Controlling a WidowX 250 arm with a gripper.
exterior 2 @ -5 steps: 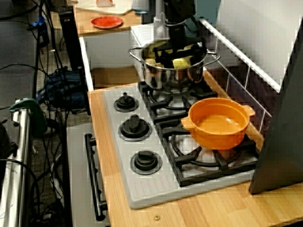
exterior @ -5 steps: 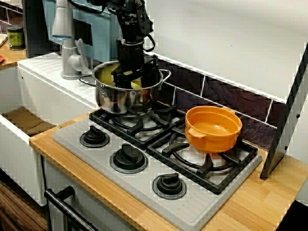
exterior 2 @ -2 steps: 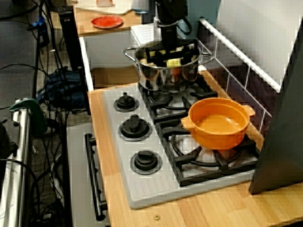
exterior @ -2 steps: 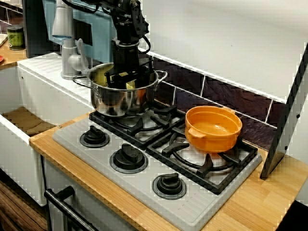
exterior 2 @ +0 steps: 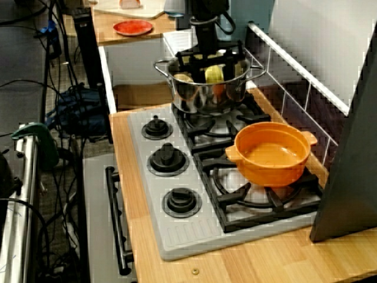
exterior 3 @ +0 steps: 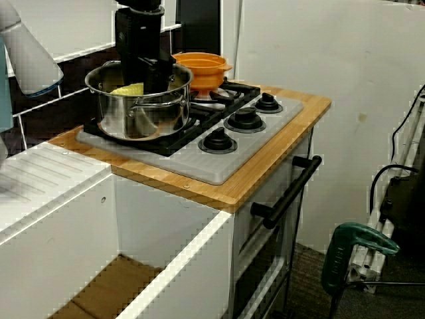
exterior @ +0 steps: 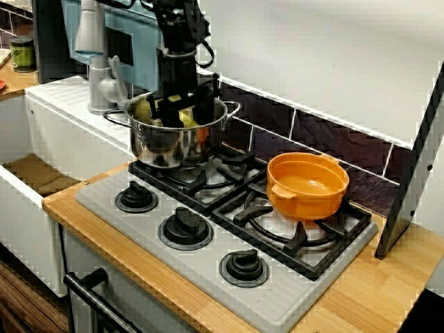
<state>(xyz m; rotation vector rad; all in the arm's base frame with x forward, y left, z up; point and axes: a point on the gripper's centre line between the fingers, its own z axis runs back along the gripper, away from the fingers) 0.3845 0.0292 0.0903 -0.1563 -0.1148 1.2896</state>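
Wooden counter [exterior: 361, 298], stove's [exterior: 132, 218] rear burner: shiny steel pot [exterior: 173, 144] holding yellow food [exterior 2: 213, 74]; end effector [exterior: 184, 109] at rim, grip unreadable.

My gripper [exterior: 182, 113] hangs in the pot [exterior: 173, 144], upper left of the frame, on the stove [exterior: 139, 223]. The bowl [exterior: 307, 186] sits right of it, the knobs [exterior: 186, 229] in front, lower centre.

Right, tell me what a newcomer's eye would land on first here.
The black gripper hanging inside the steel pot, on the left burner of the hob, stands out first, with something yellow in the pot beside it. Next comes the bright orange pot, empty, on the burner to the right.
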